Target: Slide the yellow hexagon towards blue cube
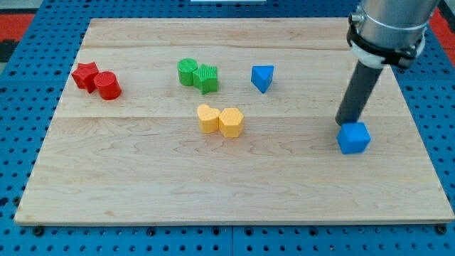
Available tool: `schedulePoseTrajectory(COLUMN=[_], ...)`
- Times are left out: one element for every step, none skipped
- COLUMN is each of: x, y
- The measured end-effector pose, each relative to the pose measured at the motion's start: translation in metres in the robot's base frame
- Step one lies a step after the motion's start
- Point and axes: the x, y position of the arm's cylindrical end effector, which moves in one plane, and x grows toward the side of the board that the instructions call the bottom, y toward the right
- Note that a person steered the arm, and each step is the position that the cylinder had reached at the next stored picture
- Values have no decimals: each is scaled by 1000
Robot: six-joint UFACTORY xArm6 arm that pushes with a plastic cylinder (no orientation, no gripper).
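The yellow hexagon point(231, 121) lies near the middle of the wooden board, touching a yellow heart-shaped block point(207, 118) on its left. The blue cube point(353, 137) sits toward the view's right. My tip point(344, 124) rests just above and slightly left of the blue cube, touching or nearly touching its top edge, far to the right of the yellow hexagon.
A blue triangular block point(262, 77) lies above the yellow pair. A green cylinder point(188, 72) and a green star point(207, 78) touch each other at upper middle. A red star point(85, 75) and a red cylinder point(108, 86) sit at upper left. The board point(142, 185) lies on a blue pegboard.
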Motion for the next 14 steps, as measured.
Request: schedulePoseTrajectory(x=[45, 43, 37, 37, 37, 37, 24, 22, -3, -3, -4, -4, -14, -35], y=[7, 7, -30, -128, -157, -166, -210, -242, -258, -223, -197, -153, -129, -111])
